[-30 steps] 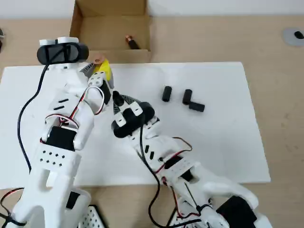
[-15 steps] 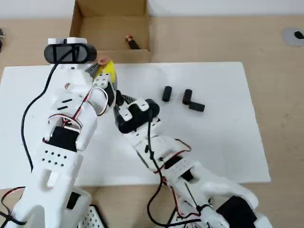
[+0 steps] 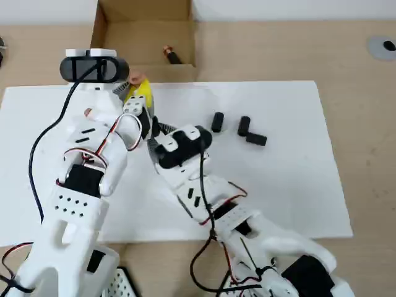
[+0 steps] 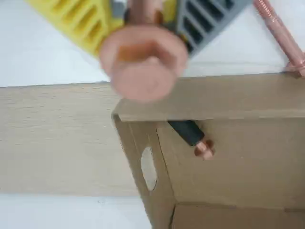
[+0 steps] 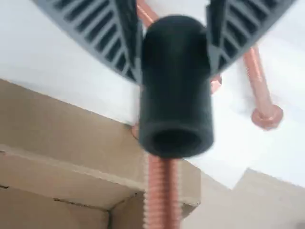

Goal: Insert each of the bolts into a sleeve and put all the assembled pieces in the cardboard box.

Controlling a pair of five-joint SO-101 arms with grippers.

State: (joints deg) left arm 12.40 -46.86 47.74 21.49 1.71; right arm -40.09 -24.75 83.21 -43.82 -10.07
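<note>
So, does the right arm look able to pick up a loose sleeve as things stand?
Probably not yet: the right gripper is shut on a black sleeve. The three loose sleeves lie uncovered on the white sheet, so the way looks free once it lets go.

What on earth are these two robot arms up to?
They are fitting a bolt into a sleeve. The left gripper holds a copper bolt and the right gripper holds a black sleeve. They meet beside the cardboard box. The bolt's threaded end lines up with the sleeve's hole, though I cannot tell whether it is in. One finished piece lies in the box. Three spare sleeves and some loose bolts wait on the white mat.
</note>
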